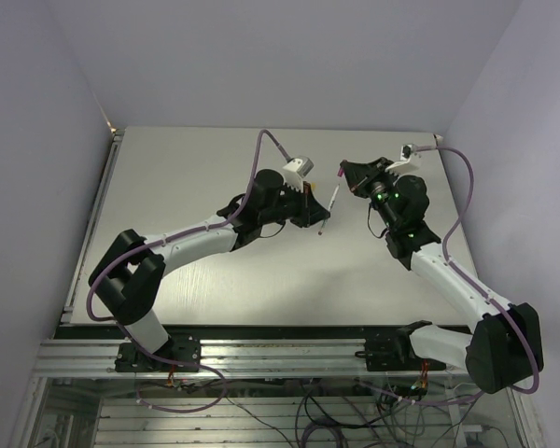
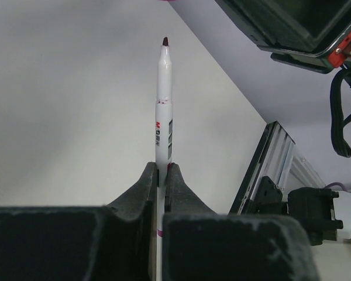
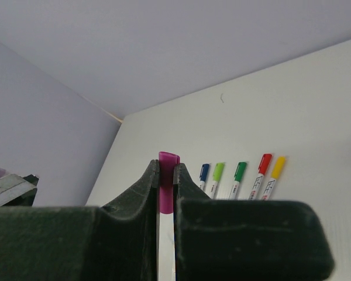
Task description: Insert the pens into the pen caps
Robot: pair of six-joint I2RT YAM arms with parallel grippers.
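Observation:
My left gripper [image 2: 162,170] is shut on a white pen [image 2: 164,105] and holds it above the table. The pen's dark red tip [image 2: 165,41] is bare and points away from the fingers. A magenta band shows low on the barrel between the jaws. My right gripper [image 3: 167,170] is shut on a purple pen cap [image 3: 168,159], which sticks out just past the fingertips. In the top view the pen [image 1: 329,207] hangs slanted in my left gripper [image 1: 314,209]. Its upper end is close to my right gripper [image 1: 345,175], a small gap apart.
Several capped pens lie side by side on the table in the right wrist view: blue [image 3: 204,171], light green [image 3: 219,170], green [image 3: 240,171], red [image 3: 264,163] and yellow [image 3: 278,166]. The table's metal edge rail [image 2: 270,167] and walls bound the area.

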